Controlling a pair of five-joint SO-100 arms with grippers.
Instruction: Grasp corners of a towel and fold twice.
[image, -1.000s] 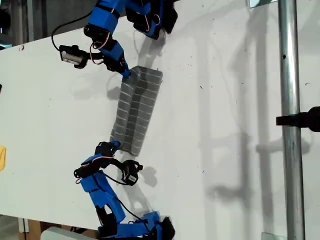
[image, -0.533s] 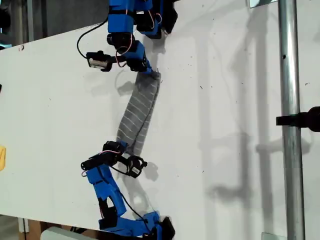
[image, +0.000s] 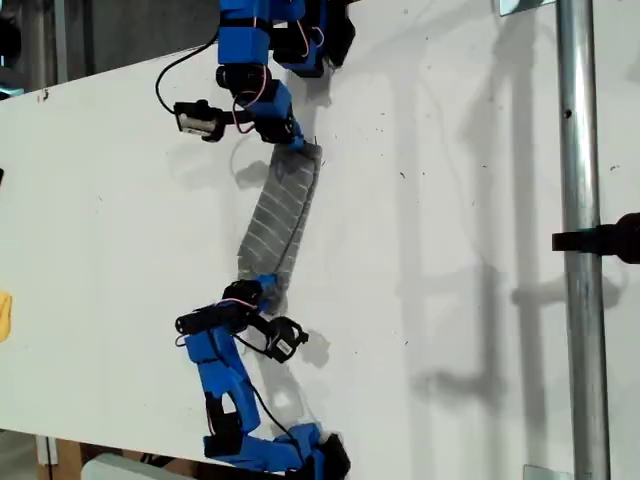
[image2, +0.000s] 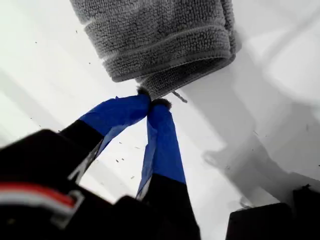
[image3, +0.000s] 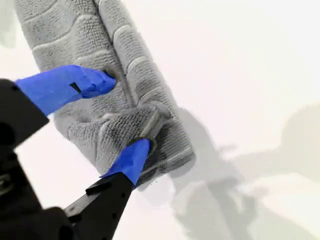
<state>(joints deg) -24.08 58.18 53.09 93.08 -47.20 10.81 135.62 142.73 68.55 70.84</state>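
Exterior view: a white tabletop (image: 450, 200) with small dark specks fills most of the scene. A dim room strip shows past its edge at the exterior view's upper left. A vertical grey metal pole (image: 578, 150) stands at the exterior view's right and carries a black clamp (image: 605, 240). The grey soft towel with thin pale stripes (image: 280, 215) lies folded into a narrow band left of centre in this view, running between two blue-and-black arms. One arm (image: 250, 60) meets the band's upper end and the other arm (image: 225, 390) meets its lower end. Right of the band, the tabletop is bare as far as the pole, crossed only by soft shadows. Left of the band it is likewise bare up to the table edge, where a small yellow object (image: 3, 315) shows.

First wrist view: my first gripper (image2: 150, 102) has its blue-taped jaws pressed together on a corner (image2: 160, 92) of the towel's folded end.

Second wrist view: my second gripper (image3: 126, 112) has its jaws apart, straddling the band; a raised fold of towel lies between them, touching the lower fingertip (image3: 137, 150).
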